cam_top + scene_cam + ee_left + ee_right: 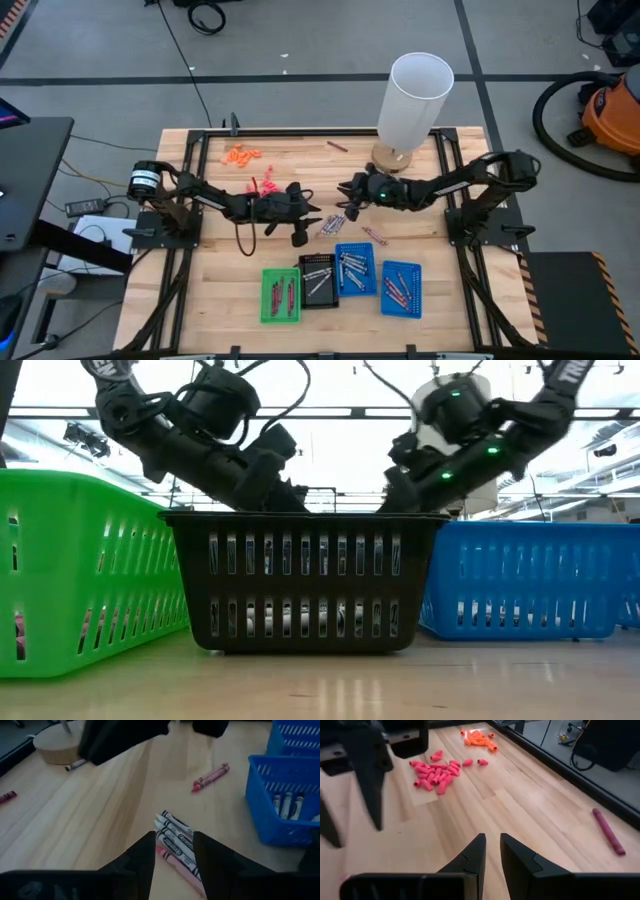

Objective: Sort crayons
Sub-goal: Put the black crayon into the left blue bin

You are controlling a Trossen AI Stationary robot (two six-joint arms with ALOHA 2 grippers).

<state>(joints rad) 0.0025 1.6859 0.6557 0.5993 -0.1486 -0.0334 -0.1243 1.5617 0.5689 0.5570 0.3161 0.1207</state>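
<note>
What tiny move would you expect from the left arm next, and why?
Probably a short drop onto the small bunch of white-wrapped crayons. The left gripper hovers over them, jaws apart and holding nothing, the bunch lying between its tips on the bare wooden table.

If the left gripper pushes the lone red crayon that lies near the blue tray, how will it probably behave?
The red crayon is a thin round stick lying flat on the smooth wooden table, so a sideways push would probably roll it. It looks small and light, so it may skid easily. It seems stiff, though a paper-wrapped crayon could snap under hard pressure.
</note>
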